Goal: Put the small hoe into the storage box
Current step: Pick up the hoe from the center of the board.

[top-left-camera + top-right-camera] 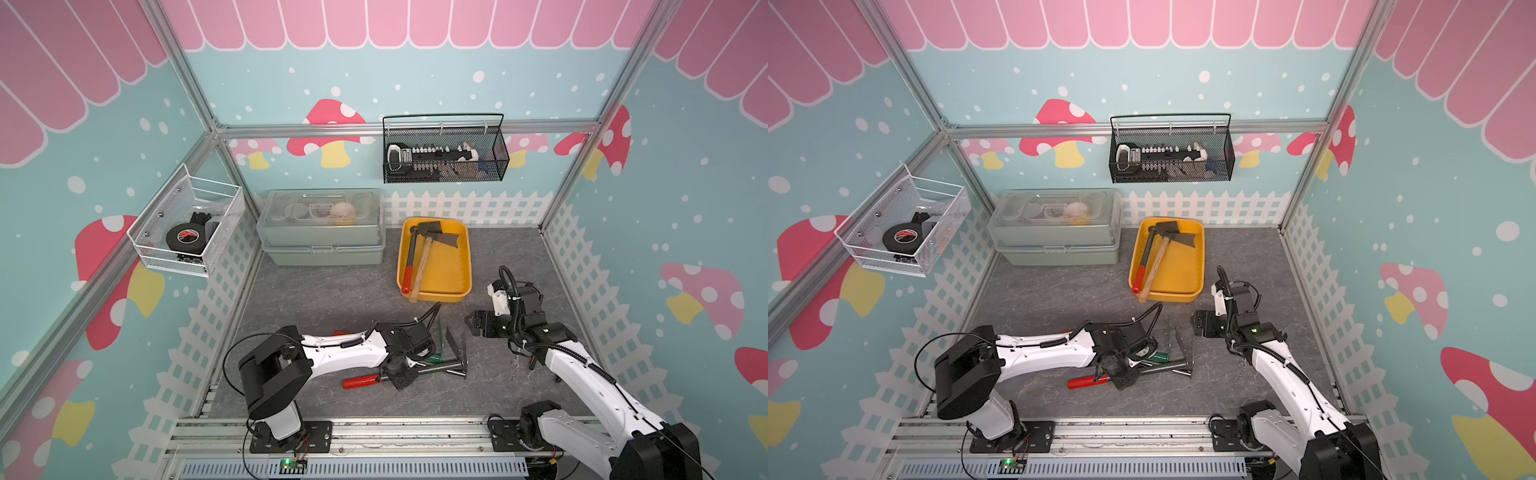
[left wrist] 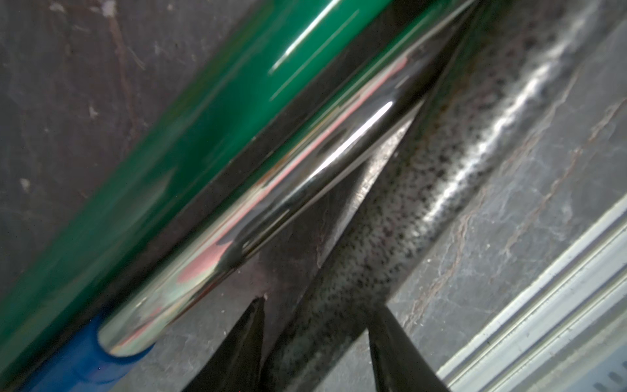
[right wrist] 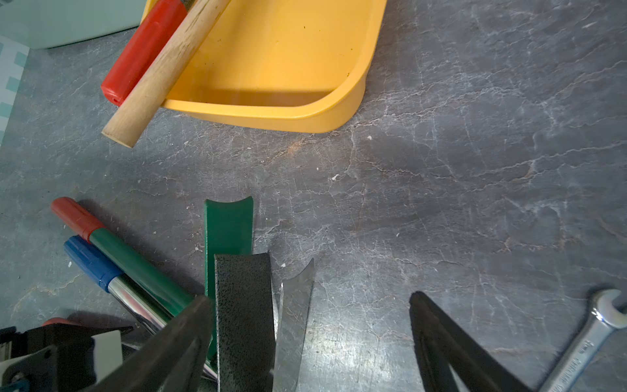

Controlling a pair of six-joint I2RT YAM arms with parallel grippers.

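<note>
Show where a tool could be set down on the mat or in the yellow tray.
Free: the right half of the storage box, beside the two tools in it; the mat between the grey-green case and left arm; the strip right of the box. Crowded: the tool pile between the arms, where the left gripper is closing on the speckled hoe.

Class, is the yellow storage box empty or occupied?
Occupied: storage box holds a red-handled tool and a wooden-handled tool, handles overhanging its rim.

free: bare floor [image 1: 332,299] between storage box [image 1: 446,278] and tool pile [image 1: 444,366] | blocked: handles [image 1: 417,284] overhang box's near rim
</note>
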